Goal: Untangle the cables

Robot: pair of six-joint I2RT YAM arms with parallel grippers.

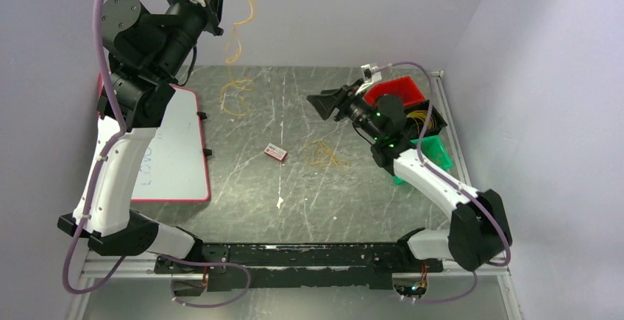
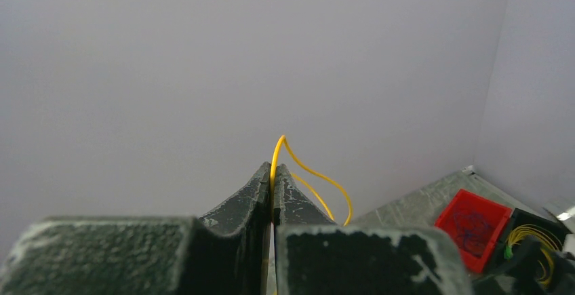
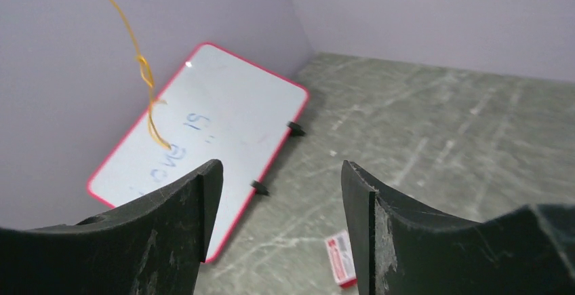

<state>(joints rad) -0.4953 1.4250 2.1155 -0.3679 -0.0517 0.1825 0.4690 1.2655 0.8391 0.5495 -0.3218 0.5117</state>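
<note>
left arm [image 1: 125, 114], high at 11 o'clock, has its left end effector [image 2: 273, 169] pinched on a yellow cable [image 1: 237, 40] dangling toward the worktop [image 1: 309, 210]. right end effector [image 1: 329, 103] gapes empty at 2 o'clock. one strand is being lifted free. next, likely pin the loose tangle [image 1: 324, 154].

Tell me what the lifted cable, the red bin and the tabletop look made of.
Lifted cable: probably plastic-jacketed wire, hanging in limp loops. Red bin: likely moulded plastic, even colour. Tabletop: dark hard surface, perhaps stone or laminate, with pale scratches.
</note>
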